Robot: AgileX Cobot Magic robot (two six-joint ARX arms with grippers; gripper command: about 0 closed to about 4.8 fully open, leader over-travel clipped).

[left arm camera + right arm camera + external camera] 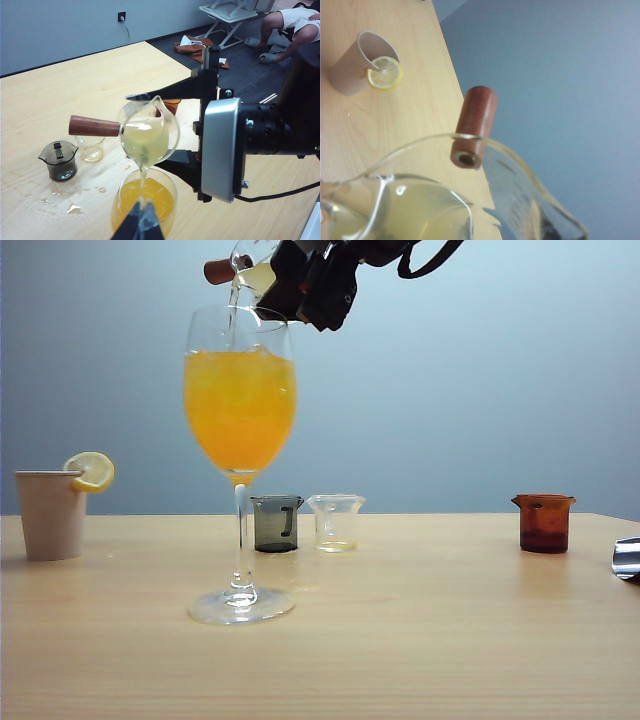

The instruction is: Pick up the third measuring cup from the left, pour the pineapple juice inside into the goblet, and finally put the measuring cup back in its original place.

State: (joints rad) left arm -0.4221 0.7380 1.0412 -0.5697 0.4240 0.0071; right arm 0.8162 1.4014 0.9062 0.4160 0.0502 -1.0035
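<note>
The right gripper [165, 127] hangs high over the goblet [240, 410], its jaws clamped on the cup [149, 131] — one black jaw along the upper rim, the other under the body. The cup is tipped steeply, its wooden handle [94, 126] jutting out sideways away from the jaws, and a thin stream of juice [143, 175] runs from its spout down to one side of the jaws into the goblet's bowl. The bowl is already well filled with orange drink, close to the rim. A fair pool of pale yellow is left in the cup, so the pour looks partway done.

The left gripper [140, 227] shows only as two dark tips close together beside the goblet's near rim; whether they are fully shut I cannot tell, and they hold nothing that I can see.

The cup is thin clear glass: light, stiff, slick and easily cracked. The grip across its body seems the sound choice — the handle is a small peg and would let the cup swing. The goblet is tall on a narrow stem and top-heavy with liquid, so a knock from the cup's lip could topple it.

Far below the jaws on the worktop [420, 640] stand a grey cup [276, 523], a clear cup [336, 522] and an amber cup [544, 523]; the gap between the last two is probably where the held one belongs. Spilled droplets wet the wood near the grey cup.
</note>
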